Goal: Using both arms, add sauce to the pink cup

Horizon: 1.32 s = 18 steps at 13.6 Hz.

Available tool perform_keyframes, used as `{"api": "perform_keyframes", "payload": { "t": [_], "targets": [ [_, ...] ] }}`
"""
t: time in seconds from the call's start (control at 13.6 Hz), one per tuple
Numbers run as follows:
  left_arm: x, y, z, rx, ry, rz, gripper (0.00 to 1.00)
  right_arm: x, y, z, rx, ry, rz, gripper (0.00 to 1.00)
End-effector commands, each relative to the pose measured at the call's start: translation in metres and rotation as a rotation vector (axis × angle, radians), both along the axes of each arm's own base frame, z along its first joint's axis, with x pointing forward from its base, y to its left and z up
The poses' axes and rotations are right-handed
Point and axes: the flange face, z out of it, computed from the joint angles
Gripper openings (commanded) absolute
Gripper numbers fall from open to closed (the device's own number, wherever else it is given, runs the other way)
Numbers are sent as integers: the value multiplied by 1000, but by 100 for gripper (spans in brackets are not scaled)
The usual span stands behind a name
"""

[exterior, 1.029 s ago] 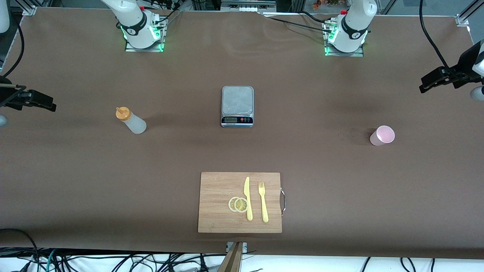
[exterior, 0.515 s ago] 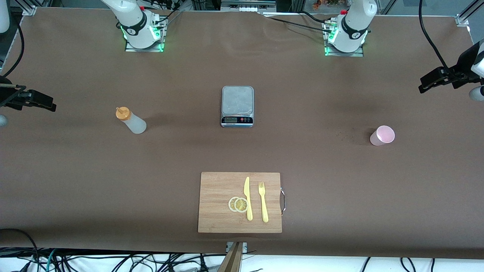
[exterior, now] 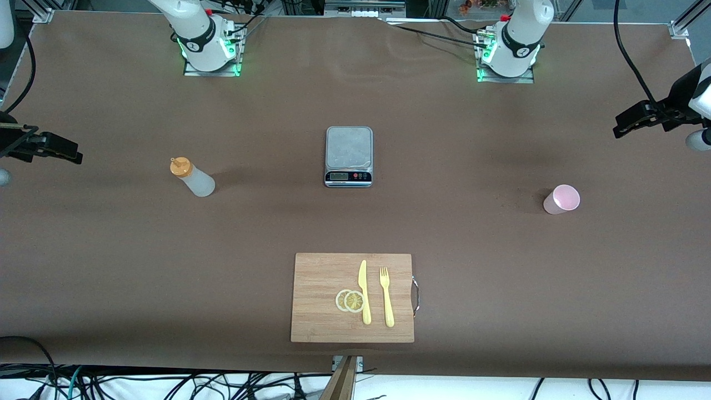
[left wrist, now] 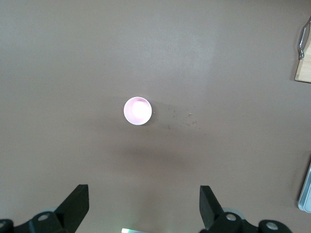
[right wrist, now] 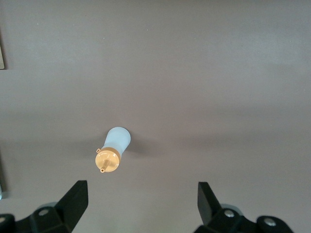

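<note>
Both tools (left wrist: 141, 213) (right wrist: 138, 208) wide, empty, aloft

Both arms are raised above the worktop (exterior: 111, 233), each at its own end. The left hand (left wrist: 144, 211) hangs high over the left arm's end with its fingers (left wrist: 77, 204) spread wide and nothing between them. The right hand (right wrist: 142, 208) hangs over the right arm's end, fingers (right wrist: 77, 200) equally wide apart and empty.

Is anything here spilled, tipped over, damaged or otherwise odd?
Nothing stands out. The sauce bottle and pink cup stand upright and apart on the table. A few tiny specks lie on the table beside the cup. Both open grippers, left and right, hang high over them, holding nothing.
</note>
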Motion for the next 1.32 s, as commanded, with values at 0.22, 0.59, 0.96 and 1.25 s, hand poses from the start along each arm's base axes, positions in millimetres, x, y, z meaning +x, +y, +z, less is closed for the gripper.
{"api": "perform_keyframes", "payload": {
  "t": [0.22, 0.59, 0.96, 1.25],
  "targets": [
    [-3, 0, -1, 18, 9, 3, 100, 1, -2, 5, 9, -6, -4, 100],
    [-4, 2, -7, 17, 19, 7, 100, 1, -2, 5, 9, -8, -2, 100],
    [-6, 2, -12, 17, 24, 5, 100, 1, -2, 5, 9, -6, -4, 100],
    [-5, 3, -20, 15, 32, 4, 100, 1, -4, 4, 9, -5, -7, 100]
  ]
}}
